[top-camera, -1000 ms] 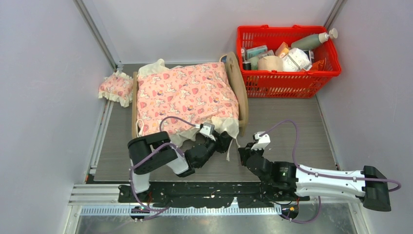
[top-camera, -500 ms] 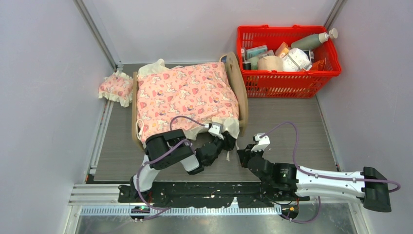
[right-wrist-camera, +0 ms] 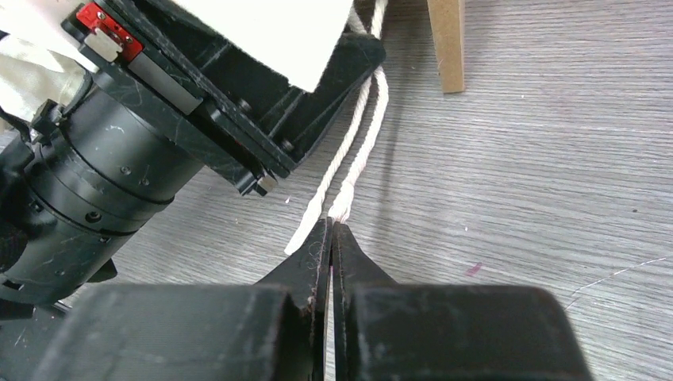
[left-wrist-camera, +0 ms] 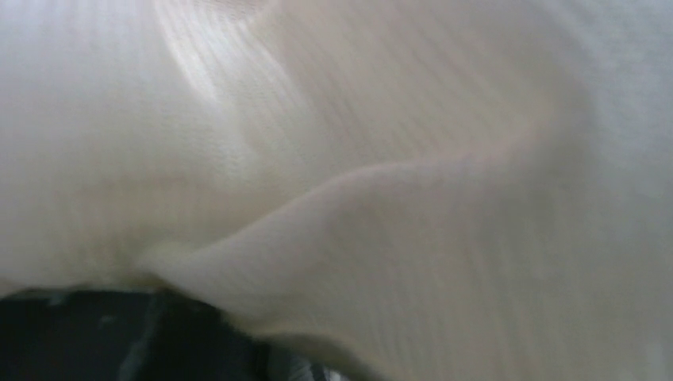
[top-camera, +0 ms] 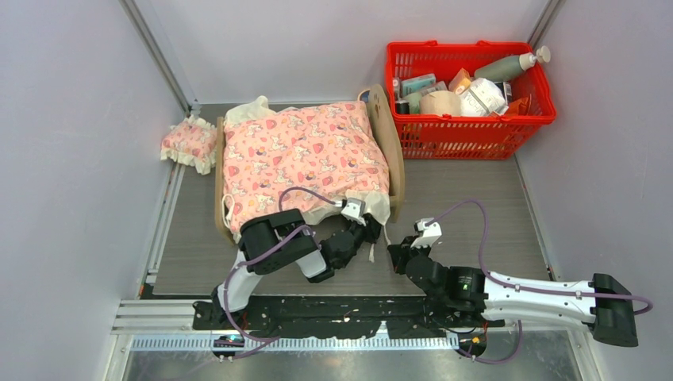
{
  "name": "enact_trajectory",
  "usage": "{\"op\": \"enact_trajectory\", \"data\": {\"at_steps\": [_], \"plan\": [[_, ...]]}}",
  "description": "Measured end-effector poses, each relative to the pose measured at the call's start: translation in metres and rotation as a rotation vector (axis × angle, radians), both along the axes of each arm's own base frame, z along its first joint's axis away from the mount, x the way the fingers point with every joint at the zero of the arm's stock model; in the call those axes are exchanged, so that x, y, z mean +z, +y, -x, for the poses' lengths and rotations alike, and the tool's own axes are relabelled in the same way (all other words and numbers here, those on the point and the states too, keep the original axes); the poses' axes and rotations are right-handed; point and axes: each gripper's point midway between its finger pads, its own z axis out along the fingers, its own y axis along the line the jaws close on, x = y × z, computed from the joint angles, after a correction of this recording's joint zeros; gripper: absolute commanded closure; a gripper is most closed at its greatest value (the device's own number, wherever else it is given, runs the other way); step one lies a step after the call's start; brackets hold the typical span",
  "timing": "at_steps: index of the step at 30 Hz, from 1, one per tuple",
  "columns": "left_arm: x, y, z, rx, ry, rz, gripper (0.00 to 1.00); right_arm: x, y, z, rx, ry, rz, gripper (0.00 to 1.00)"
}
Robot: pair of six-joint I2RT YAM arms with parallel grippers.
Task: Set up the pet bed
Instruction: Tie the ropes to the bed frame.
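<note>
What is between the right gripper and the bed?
Two white strings hang above the table between the right gripper and the bed, shown in the right wrist view.

Grey table (top-camera: 476,198); pet bed (top-camera: 392,155), pillow (top-camera: 189,141), basket (top-camera: 468,133)

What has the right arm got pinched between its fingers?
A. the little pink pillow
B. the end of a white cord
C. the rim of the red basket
B: in the right wrist view, the right arm's fingers are shut together on the frayed end of a white cord just above the table.
</note>
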Motion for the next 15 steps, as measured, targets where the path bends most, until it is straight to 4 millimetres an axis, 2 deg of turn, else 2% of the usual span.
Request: {"op": "enact_trajectory", "data": {"at_steps": [1, 3, 8, 15], "plan": [[0.000, 0.001, -0.002, 0.006, -0.002, -0.002, 0.87, 0.000, 0.000, 0.000, 0.000, 0.000, 0.000, 0.95], [0.001, 0.004, -0.005, 0.017, -0.009, -0.008, 1.00, 0.000, 0.000, 0.000, -0.001, 0.001, -0.002, 0.95], [0.001, 0.006, -0.006, 0.011, -0.012, -0.012, 1.00, -0.003, -0.002, 0.000, -0.008, 0.003, 0.003, 0.95], [0.005, 0.017, 0.009, -0.020, -0.002, -0.019, 1.00, -0.008, -0.014, -0.009, -0.061, -0.016, 0.055, 0.95]]}}
